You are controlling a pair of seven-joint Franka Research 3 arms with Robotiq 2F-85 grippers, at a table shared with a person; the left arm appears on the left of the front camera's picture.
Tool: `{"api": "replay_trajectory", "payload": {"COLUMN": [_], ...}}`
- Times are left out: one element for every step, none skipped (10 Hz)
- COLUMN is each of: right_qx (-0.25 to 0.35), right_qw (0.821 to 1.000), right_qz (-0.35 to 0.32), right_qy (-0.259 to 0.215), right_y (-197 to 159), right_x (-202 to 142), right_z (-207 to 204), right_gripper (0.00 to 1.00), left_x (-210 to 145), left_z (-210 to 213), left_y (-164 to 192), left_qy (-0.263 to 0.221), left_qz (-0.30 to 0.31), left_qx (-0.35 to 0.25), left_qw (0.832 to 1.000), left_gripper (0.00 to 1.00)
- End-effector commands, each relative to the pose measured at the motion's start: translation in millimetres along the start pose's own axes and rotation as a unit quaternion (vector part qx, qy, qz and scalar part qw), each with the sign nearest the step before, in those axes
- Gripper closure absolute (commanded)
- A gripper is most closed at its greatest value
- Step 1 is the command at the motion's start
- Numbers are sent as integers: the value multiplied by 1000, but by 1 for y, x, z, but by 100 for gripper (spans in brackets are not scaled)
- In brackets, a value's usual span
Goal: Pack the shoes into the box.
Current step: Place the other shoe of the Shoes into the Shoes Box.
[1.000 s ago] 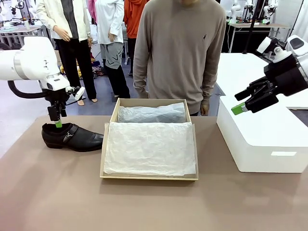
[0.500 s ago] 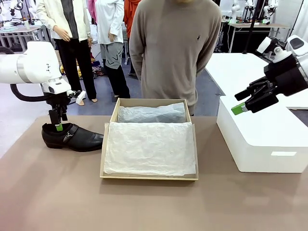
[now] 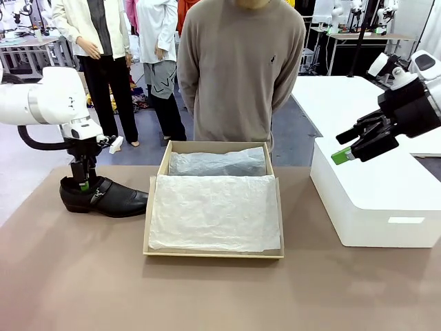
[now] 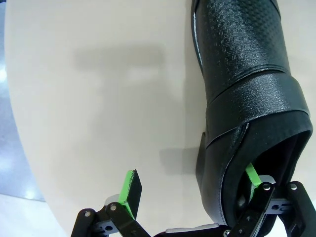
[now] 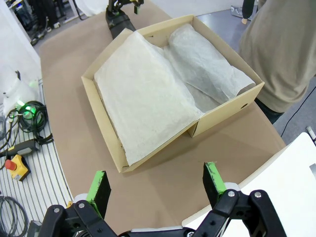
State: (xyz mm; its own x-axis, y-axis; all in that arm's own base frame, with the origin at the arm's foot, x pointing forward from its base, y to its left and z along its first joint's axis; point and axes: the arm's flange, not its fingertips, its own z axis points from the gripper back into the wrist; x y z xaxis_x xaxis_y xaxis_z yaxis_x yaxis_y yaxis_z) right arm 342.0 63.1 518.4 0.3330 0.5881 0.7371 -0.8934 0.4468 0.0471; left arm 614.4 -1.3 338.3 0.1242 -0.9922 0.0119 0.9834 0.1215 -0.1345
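At middle left of the front view, one black shoe (image 3: 103, 196) lies on the table (image 3: 207, 296) beside the open box (image 3: 165, 162) at centre, not yet packed. The left gripper (image 3: 83, 182), jaws wide, straddles its heel wall without clamping. The right gripper (image 3: 341, 146) hangs open and empty at right.

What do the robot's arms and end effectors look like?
The left arm and right arm are white with rounded joints; a black cable loops beside the left one. The left end effector and right end effector are black, with green pads.
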Motion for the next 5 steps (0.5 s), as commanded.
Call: {"api": "replay_trajectory", "payload": {"right_qx": [6, 6, 6, 6, 6], "right_qw": [1000, 1000, 1000, 1000, 1000], "right_qz": [11, 11, 11, 11, 11], "right_qy": [-17, -17, -17, -17, -17], "right_y": [-3, -3, -3, -3, -3], "right_x": [0, 0, 0, 0, 0], "right_z": [-3, -3, -3, -3, -3], "right_gripper": [0, 0, 0, 0, 0], "left_x": [-1, -1, -2, -2, -2], "left_z": [0, -1, -1, -1, 1], "left_y": [2, 1, 1, 1, 0], "left_qy": [3, 4, 4, 3, 4], "left_qz": [-1, -2, 0, 2, 1], "left_qx": [-2, -8, -10, -13, -13], "left_qw": [1000, 1000, 1000, 1000, 1000], "left_gripper": [0, 0, 19, 39, 59]}}
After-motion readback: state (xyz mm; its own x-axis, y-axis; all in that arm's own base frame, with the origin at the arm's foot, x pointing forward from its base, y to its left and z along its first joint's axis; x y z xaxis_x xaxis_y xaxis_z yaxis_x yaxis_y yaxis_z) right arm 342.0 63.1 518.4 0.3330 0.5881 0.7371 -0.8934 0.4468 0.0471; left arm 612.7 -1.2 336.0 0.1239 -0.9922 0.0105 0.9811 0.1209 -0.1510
